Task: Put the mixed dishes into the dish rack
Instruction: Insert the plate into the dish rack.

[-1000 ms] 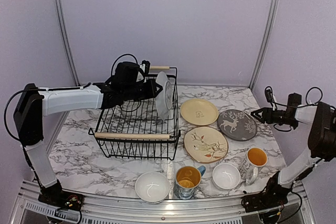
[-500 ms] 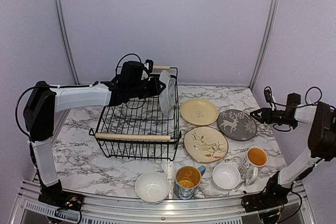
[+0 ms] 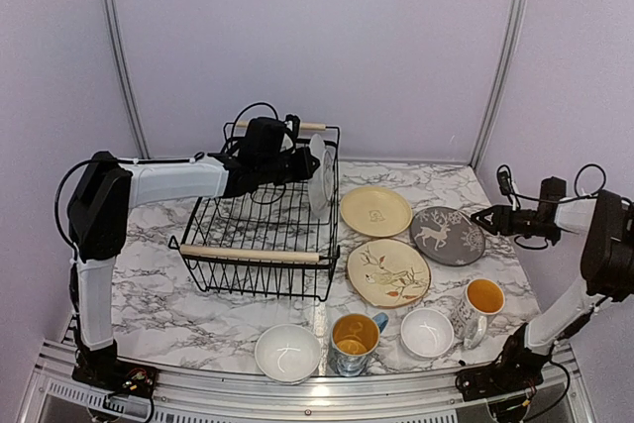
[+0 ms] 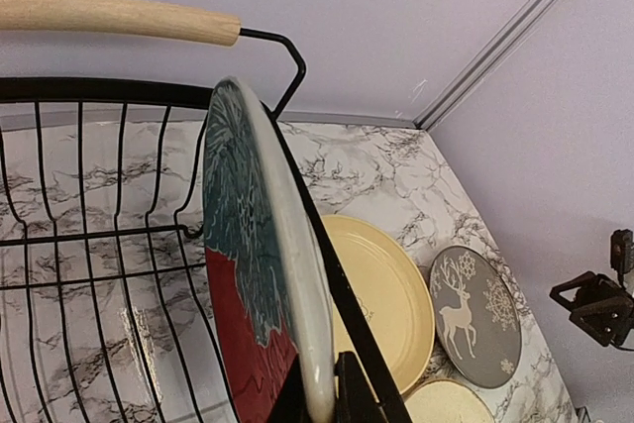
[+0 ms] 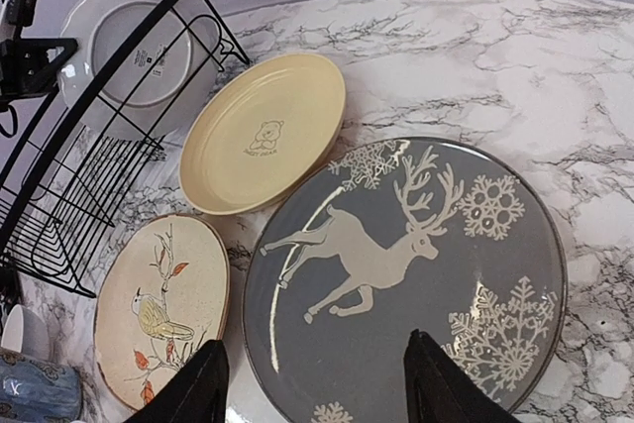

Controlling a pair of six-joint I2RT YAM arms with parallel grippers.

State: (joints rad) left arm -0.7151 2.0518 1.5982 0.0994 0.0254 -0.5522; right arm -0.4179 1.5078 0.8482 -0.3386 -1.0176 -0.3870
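The left gripper [image 4: 319, 393] is clamped on the upper left rim of a round plate with a pale rim [image 4: 253, 274], its face teal with a leaf pattern above and red below (whether that is one plate or two pressed together I cannot tell). The plate stands on edge inside the large black wire dish rack with light wooden rod handles [image 3: 253, 257], close against the rack's right wall near the far corner. Its white back faces the dishes outside the rack. The rack sits on the left half of the white marble table [image 3: 149, 284].

The right gripper [image 5: 317, 388] hovers with its jaws apart, holding nothing, above the right edge of the grey plate with a white reindeer [image 5: 396, 274]. Just beside that plate lie the pale yellow plate [image 3: 375, 211] and the cream plate with a bird [image 3: 388, 272], all flat on the table to the right of the rack.

Along the near edge stand a white bowl [image 3: 287, 353], a yellow-lined mug [image 3: 354, 341], a second white bowl [image 3: 427, 332] and a second yellow-lined mug [image 3: 483, 302].
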